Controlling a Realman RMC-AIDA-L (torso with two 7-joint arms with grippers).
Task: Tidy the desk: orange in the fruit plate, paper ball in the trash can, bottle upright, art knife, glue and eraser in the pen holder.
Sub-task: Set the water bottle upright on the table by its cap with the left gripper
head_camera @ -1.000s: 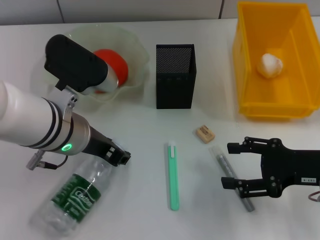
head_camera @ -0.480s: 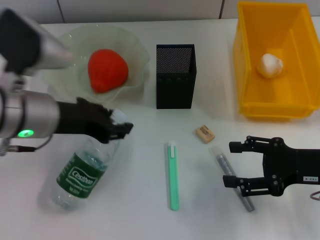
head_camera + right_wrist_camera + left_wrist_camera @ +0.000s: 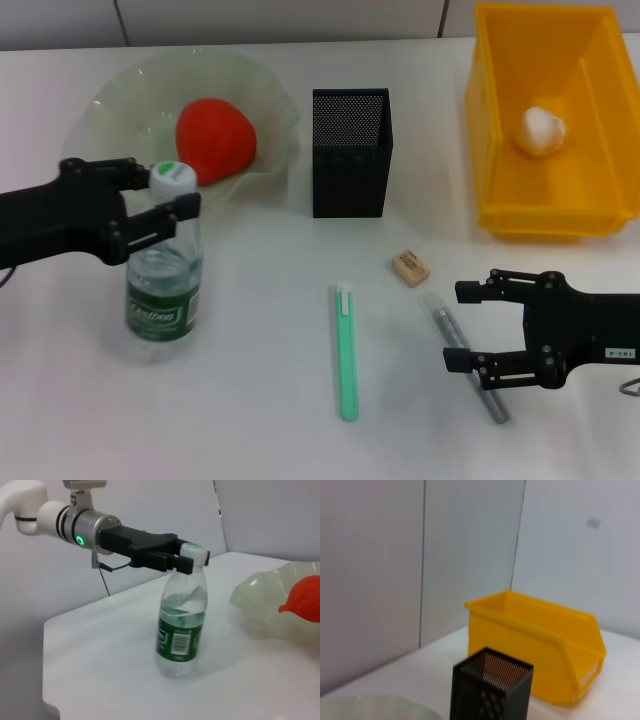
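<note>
The left pincer point(image 3: 160, 205) grips the upright bottle point(image 3: 164, 270) at its neck, partly hiding the fruit plate point(image 3: 265, 100); the right pincer point(image 3: 480, 325) gapes wide, straddling a grey pen point(image 3: 465, 355).

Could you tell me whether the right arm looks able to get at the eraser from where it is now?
Probably yes. The right pincer hangs open just over the table, with the eraser a short way ahead and inward of it. Only the grey pen lies by its fingers, and nothing stands between them.
</note>
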